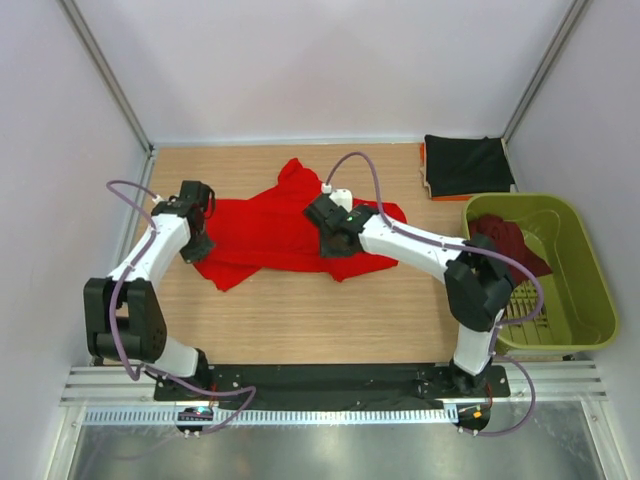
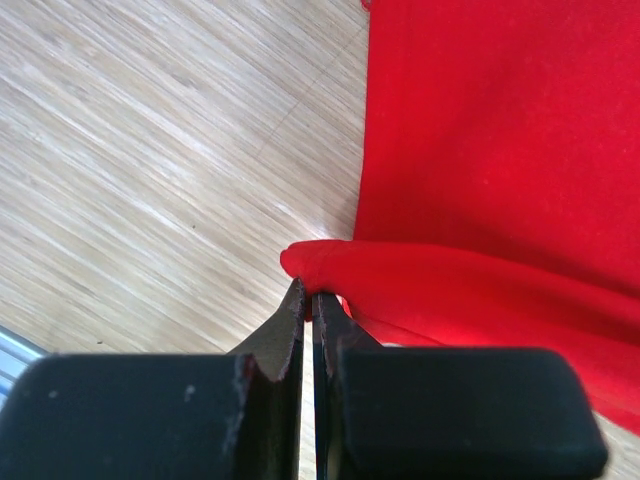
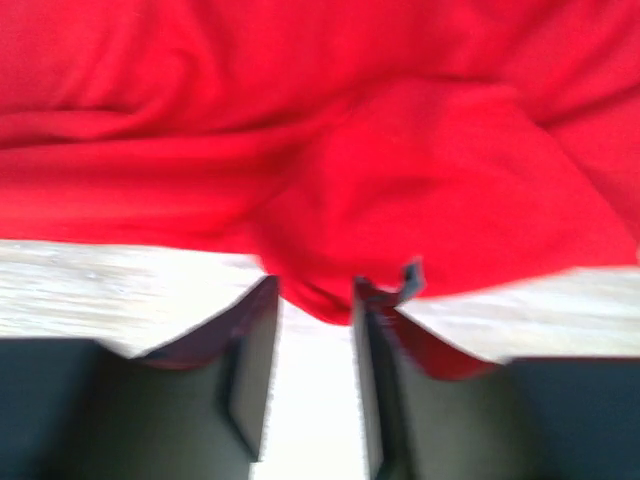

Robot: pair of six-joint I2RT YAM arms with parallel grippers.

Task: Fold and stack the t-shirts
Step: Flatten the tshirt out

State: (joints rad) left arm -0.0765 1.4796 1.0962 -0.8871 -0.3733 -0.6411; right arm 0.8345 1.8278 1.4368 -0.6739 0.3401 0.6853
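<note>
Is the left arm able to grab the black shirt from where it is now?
Probably not. The black shirt lies in the far right corner, the right arm stretches across between, and the left claw is shut on the red shirt.

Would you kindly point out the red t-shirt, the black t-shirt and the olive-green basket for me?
red t-shirt (image 1: 265, 230): top view, on its spread-out middle.
black t-shirt (image 1: 465, 165): top view, centre of the folded cloth.
olive-green basket (image 1: 588, 270): top view, on its right wall.
</note>
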